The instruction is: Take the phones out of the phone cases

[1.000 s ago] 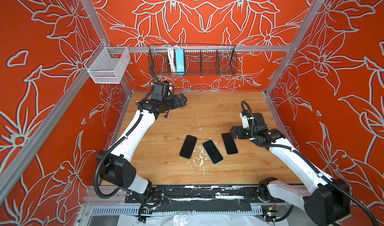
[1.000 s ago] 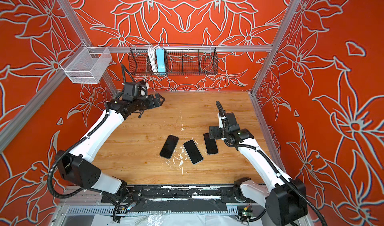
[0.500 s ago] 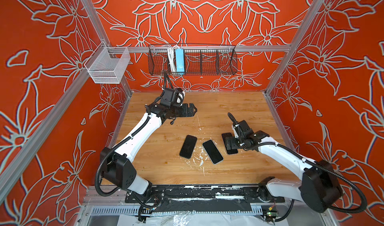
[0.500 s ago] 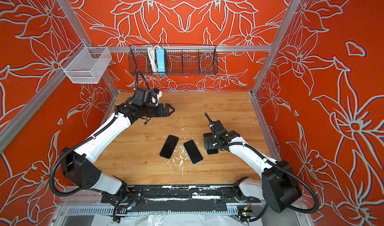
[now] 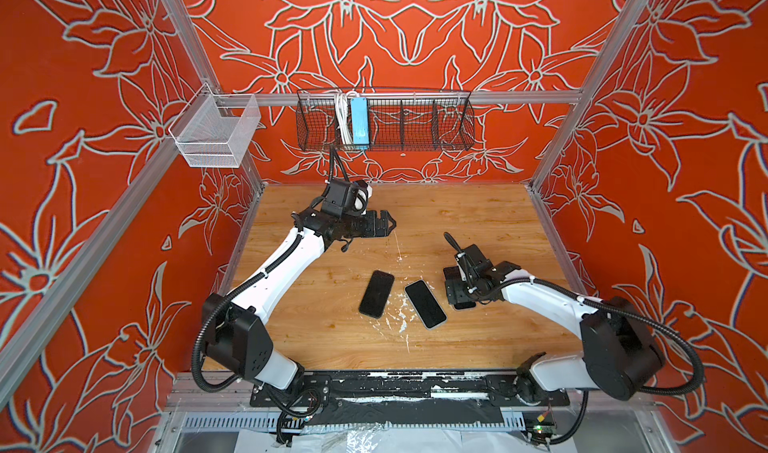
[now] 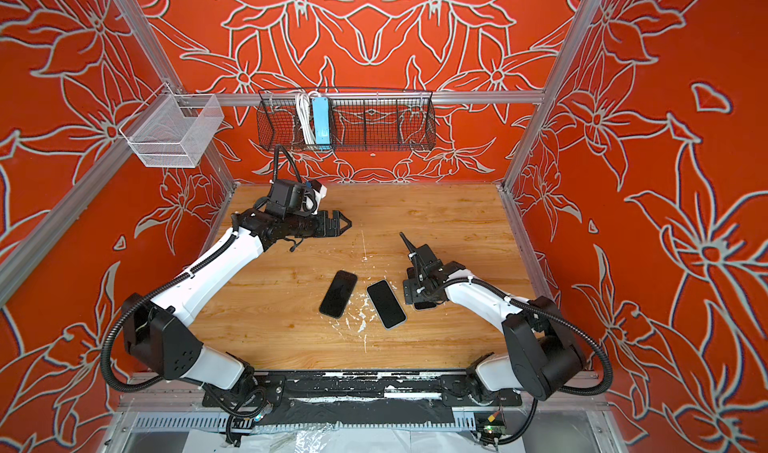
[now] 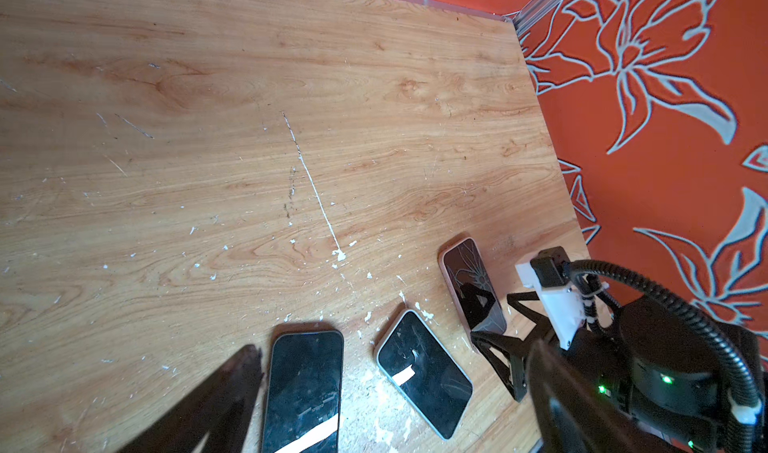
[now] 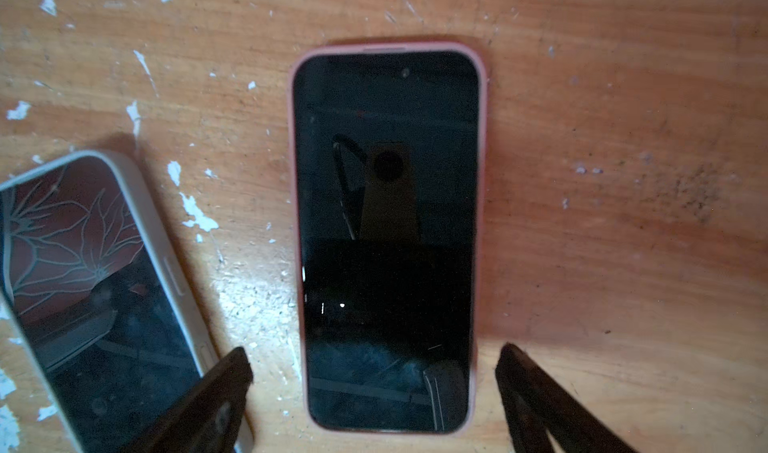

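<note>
Orange floral walls (image 5: 415, 35) w/ alu frame bars closed in three sides. The wood table (image 5: 457, 222) filled the cell floor, scratched. A black wire basket (image 5: 451, 122) hung on the back wall, and a smaller white mesh basket (image 5: 216, 135) hung by the back-left corner post.

L pincer (image 5: 390, 224) hung above the back-left part of the table, lying about level. Its jaws were wide apart w/ nothing btwn them, well apart from the phones.

R pincer (image 8: 374, 357) pointed down over the right-hand phone, also spread wide. One finger (image 8: 224, 388) stood each side of the phone nr one end, both clear of the case edges, gripping nothing. Whether the tips touched the table: can't tell.

Three phones lay screen-up in a row across mid-table, toward the front edge. The black phone (image 5: 376, 293) was on the left and the pale-cased phone (image 5: 425, 304) in the middle. The task phone (image 8: 386, 239) lay nearest the right edge, flat, seated in its pink case (image 8: 481, 222).

A blue box (image 5: 359, 123) and a white cable (image 5: 341, 116) stood in the black basket toward its left end. White paint chips (image 5: 402, 326) flecked the wood around the phones.
</note>
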